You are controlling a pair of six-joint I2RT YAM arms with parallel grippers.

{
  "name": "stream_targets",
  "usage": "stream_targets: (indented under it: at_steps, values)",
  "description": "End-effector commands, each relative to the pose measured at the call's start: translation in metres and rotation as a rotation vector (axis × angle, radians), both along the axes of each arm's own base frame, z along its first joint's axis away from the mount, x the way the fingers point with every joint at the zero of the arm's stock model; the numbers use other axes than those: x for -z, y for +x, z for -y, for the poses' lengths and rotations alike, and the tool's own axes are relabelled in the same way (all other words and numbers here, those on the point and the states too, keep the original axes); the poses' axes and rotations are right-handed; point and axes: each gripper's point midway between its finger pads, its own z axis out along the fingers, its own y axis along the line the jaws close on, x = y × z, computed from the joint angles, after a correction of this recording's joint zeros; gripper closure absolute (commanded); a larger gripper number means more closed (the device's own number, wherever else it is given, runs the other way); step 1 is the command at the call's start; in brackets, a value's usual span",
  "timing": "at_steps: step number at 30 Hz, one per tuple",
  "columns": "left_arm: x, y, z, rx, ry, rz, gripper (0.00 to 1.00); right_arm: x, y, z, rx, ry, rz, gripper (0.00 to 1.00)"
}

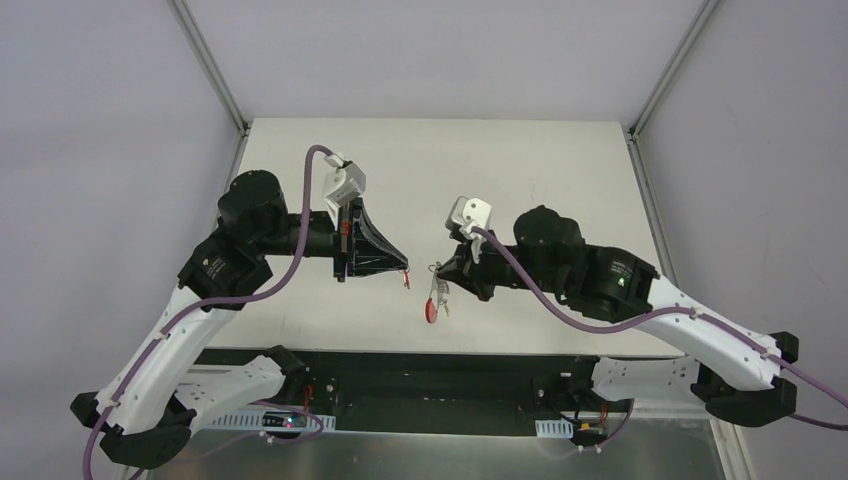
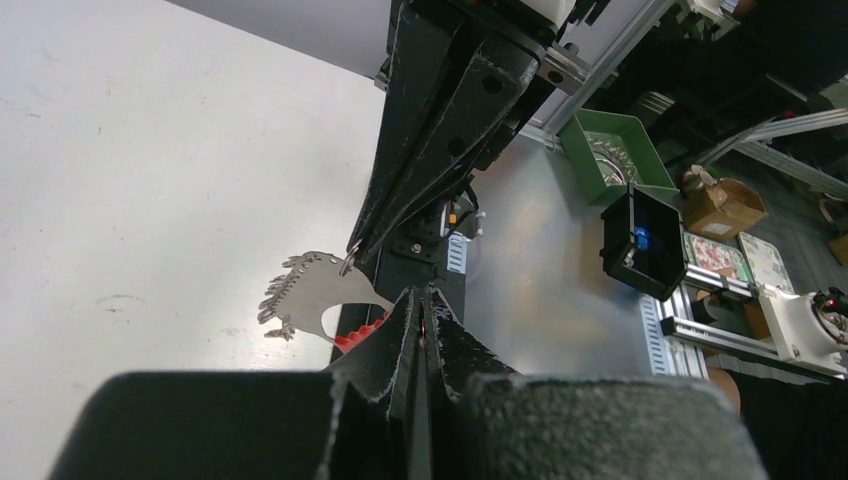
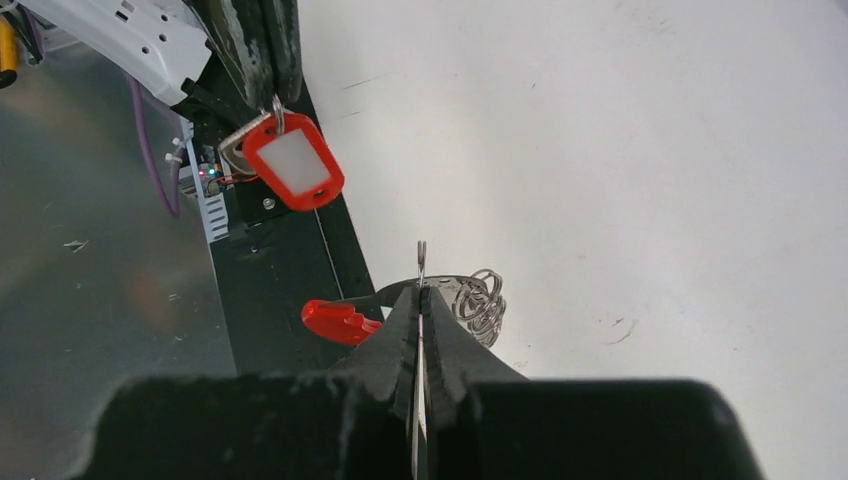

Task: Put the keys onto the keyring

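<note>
Entry: my left gripper (image 2: 421, 300) pinched the key (image 2: 305, 293) with red tag (image 3: 292, 162); my right gripper (image 3: 421, 292) pinched the keyring (image 3: 421, 258). Risk: the dangling key could swing, missing the ring's split.

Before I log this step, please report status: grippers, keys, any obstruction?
Left gripper shut on small ring carrying red plastic tag. Right gripper shut on silvery metal keyring with jagged key. Nothing between them.
</note>
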Motion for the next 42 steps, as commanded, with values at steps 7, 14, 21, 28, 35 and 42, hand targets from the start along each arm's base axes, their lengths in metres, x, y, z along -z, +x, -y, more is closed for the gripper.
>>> stream_targets:
  at_steps: [7, 14, 21, 28, 35, 42]
  values:
    - [-0.014, -0.009, 0.001, 0.054, -0.050, 0.083, 1.00, -0.064, 0.007, -0.024, 0.004, 0.133, 0.175, 1.00]
    - [-0.013, -0.004, 0.002, 0.029, -0.046, 0.077, 1.00, -0.072, 0.003, -0.032, 0.003, 0.140, 0.190, 1.00]
    - [-0.007, 0.007, 0.001, -0.035, -0.019, 0.061, 1.00, -0.075, 0.000, -0.036, 0.023, 0.126, 0.183, 1.00]
    - [-0.006, 0.015, 0.001, -0.074, -0.002, 0.060, 1.00, -0.075, -0.001, -0.040, 0.044, 0.108, 0.170, 1.00]
    - [-0.009, 0.018, -0.003, -0.109, -0.005, 0.078, 1.00, -0.073, -0.002, -0.041, 0.046, 0.094, 0.160, 1.00]
    - [-0.010, 0.019, -0.005, -0.128, -0.007, 0.080, 1.00, -0.073, -0.006, -0.043, 0.036, 0.095, 0.136, 1.00]
